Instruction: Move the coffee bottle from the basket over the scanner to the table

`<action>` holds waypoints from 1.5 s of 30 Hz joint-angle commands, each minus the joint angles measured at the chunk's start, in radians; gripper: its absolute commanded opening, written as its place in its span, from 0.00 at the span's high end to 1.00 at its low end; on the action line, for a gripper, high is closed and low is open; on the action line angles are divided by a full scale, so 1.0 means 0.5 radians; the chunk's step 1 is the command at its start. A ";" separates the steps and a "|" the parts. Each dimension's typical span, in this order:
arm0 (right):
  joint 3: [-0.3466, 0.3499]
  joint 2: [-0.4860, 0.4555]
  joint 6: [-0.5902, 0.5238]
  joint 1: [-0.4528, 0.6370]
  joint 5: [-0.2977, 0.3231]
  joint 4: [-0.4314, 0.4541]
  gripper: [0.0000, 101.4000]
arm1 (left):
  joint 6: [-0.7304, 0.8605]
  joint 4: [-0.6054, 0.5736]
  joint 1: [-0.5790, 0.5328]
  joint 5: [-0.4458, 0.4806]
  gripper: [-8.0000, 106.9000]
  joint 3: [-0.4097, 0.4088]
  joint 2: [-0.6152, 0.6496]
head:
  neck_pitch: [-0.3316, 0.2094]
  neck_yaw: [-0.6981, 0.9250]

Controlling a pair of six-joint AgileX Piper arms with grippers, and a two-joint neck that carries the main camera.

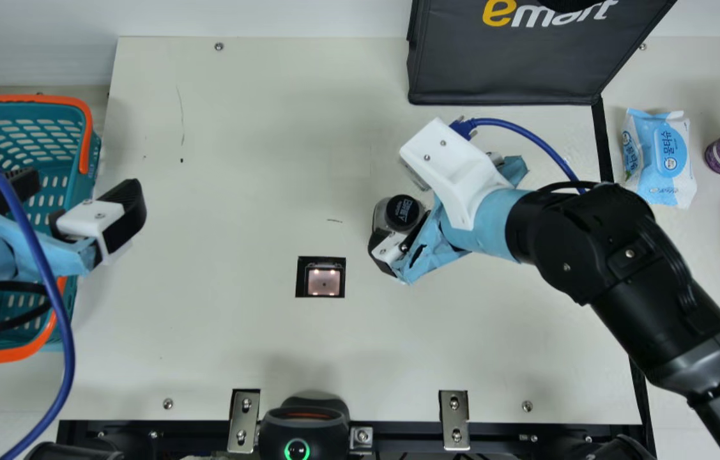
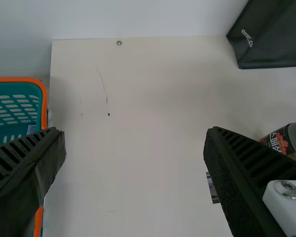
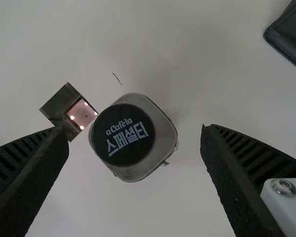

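Coffee bottle [image 3: 122, 136]: out of the basket [image 1: 75, 102], cap up, seemingly upright on the surface [image 1: 238, 160], right of the scanner [image 1: 321, 277] and a little farther.
Right end effector [image 3: 134, 130]: I have it wide open around the bottle, gripping nothing; in my wrist view there is a gap on either side.
Sideways exit: likeliest trouble, I judge; if I swing off before rising clear, the finger close beside the bottle could clip and topple it.
Scanner side: a knock leftward could send it over the scanner, needing a fresh grasp.
Early closing: the bottle sits about centred between my fingers, so one is unlikely to touch first and shove it.
Left end effector [image 2: 134, 132]: spread wide, empty, by the basket's right side; dropping it carelessly could catch the rim.
Scan: I cannot tell whether it registered.
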State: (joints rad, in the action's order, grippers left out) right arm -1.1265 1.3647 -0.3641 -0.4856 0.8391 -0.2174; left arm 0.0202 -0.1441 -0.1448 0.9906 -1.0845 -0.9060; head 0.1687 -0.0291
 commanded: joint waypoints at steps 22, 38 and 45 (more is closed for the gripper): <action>0.006 -0.032 0.245 -0.134 -0.034 0.212 1.00 | 0.000 0.000 0.000 0.000 0.15 0.000 0.000 | -0.061 0.003; 0.006 -0.206 0.339 -0.148 -0.050 0.253 1.00 | 0.000 0.000 0.000 0.000 0.15 0.000 0.000 | -0.061 -0.184; -0.017 -0.213 0.356 0.016 -0.031 0.243 1.00 | 0.000 0.000 0.000 0.000 0.15 0.000 0.000 | -0.061 -0.510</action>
State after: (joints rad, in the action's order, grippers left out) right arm -1.1331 1.2586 -0.1878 -0.5001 0.8209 -0.0948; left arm 0.0202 -0.1441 -0.1448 0.9906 -1.0845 -0.9060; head 0.1687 -0.2163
